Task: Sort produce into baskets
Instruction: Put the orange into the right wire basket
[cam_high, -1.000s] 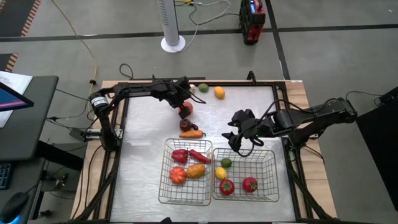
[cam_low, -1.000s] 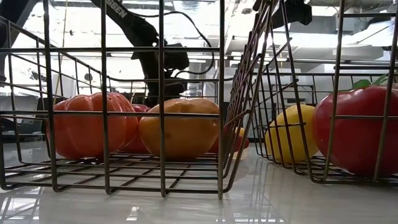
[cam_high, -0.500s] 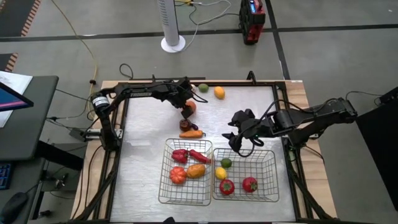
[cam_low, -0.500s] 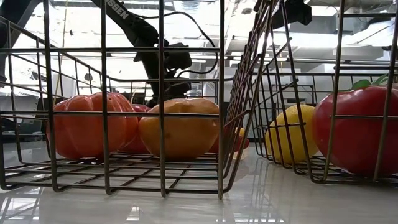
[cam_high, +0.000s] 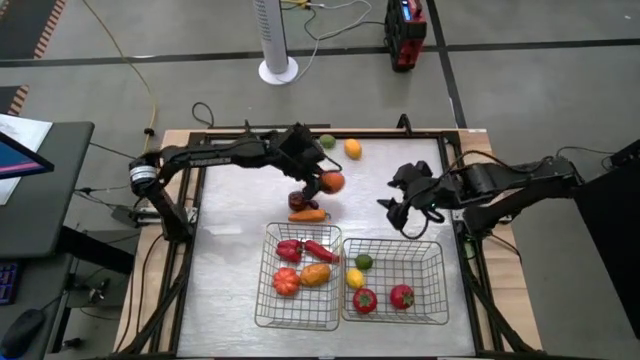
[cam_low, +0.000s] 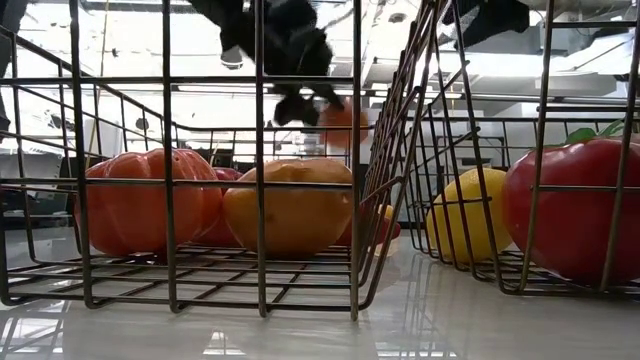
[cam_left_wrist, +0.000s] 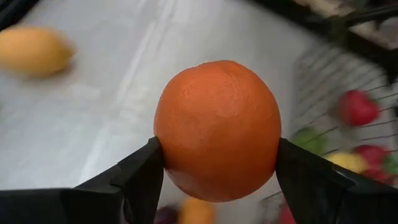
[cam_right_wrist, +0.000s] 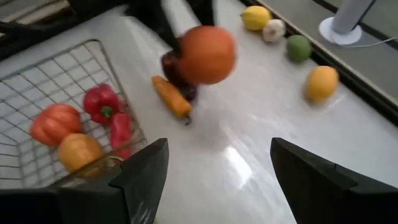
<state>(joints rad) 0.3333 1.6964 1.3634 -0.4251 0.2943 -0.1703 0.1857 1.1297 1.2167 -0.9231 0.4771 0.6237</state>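
As baskets (cam_high: 300, 290) hold produce (cam_high: 315, 274), orange (cam_left_wrist: 217, 130) aloft

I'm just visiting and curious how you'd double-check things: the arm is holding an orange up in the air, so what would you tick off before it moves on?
1. Grip on the orange: ok, the left gripper has a finger on each side.
2. Orange lifted off the table: ok, the low view shows it hanging high.
3. Fruit basket has room: ok, bare mesh shows beside the lime.
4. Path past the right gripper: cannot tell, it hovers open near that basket's far edge.
5. Carrot below stays clear: ok, it lies loose on the table.
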